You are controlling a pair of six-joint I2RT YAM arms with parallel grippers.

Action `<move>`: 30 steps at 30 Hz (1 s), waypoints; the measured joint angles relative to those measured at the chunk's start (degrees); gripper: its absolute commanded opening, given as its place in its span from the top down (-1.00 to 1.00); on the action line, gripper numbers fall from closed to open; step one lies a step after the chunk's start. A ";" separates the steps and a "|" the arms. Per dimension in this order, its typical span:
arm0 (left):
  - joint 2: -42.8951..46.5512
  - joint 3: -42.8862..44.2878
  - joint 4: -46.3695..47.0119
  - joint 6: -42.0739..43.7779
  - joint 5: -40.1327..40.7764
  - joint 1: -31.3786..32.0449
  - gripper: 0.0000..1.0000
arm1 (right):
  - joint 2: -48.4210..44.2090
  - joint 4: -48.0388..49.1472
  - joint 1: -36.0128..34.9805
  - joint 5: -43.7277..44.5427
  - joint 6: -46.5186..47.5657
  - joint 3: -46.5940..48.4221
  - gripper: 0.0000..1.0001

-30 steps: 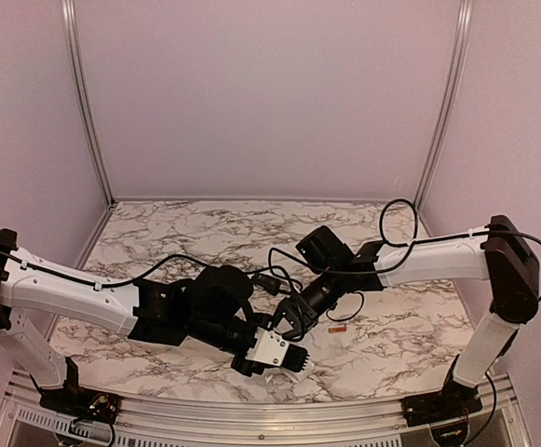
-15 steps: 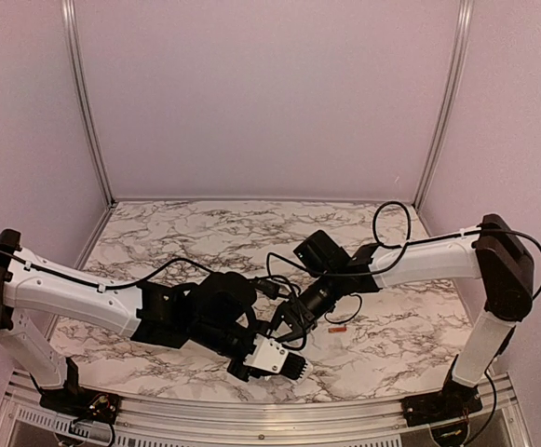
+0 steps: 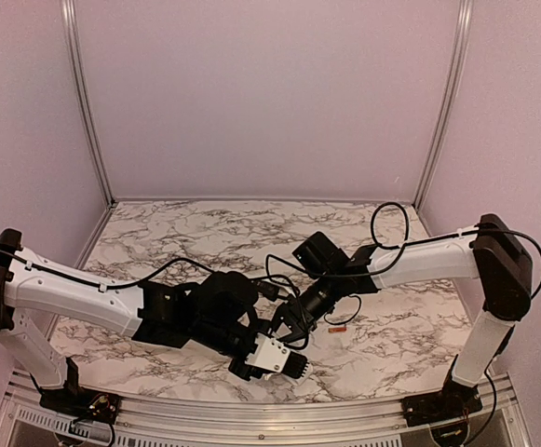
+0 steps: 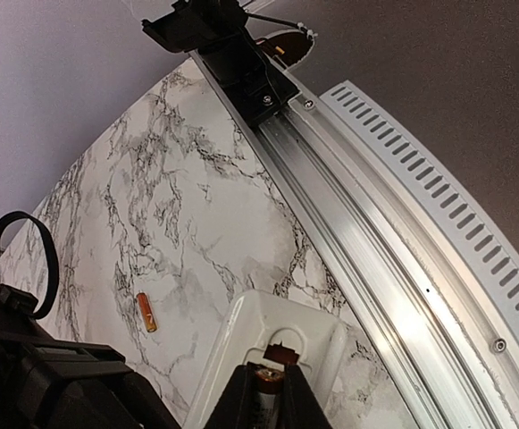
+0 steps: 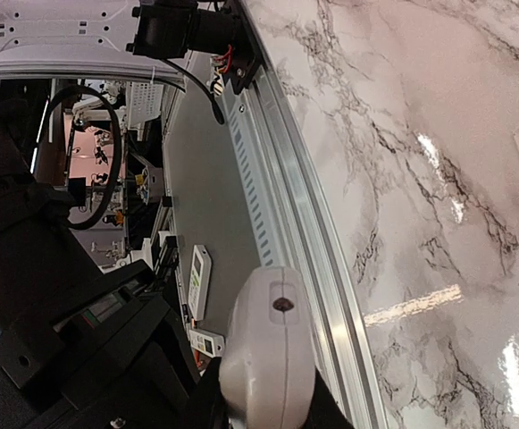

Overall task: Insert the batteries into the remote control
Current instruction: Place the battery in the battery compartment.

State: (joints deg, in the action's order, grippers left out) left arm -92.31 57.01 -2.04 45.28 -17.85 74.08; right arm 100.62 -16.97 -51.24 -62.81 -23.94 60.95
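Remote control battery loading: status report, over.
Right hand grips small white plastic remote. Left hand holds coppery battery at recess. Second battery loose on marble table.

I see a glossy, marble-patterned desk (image 5: 438,179).
Remote control (image 5: 263,357) is smooth white plastic, rail (image 4: 357,232) bare ribbed metal, batteries (image 4: 146,313) shiny copper.
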 measured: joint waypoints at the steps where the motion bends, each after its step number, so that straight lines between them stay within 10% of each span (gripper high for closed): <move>1: -0.02 0.02 -0.02 0.00 -0.02 0.00 0.90 | 0.00 0.00 0.00 -0.04 -0.02 0.00 1.00; 30: -2.93 5.29 -9.49 3.93 4.07 0.48 1.00 | 0.00 0.68 0.02 2.86 0.46 -0.61 1.00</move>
State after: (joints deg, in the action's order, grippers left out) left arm -95.24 62.30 -11.53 49.21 -13.78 74.56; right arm 100.62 -16.29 -51.22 -59.94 -23.49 60.34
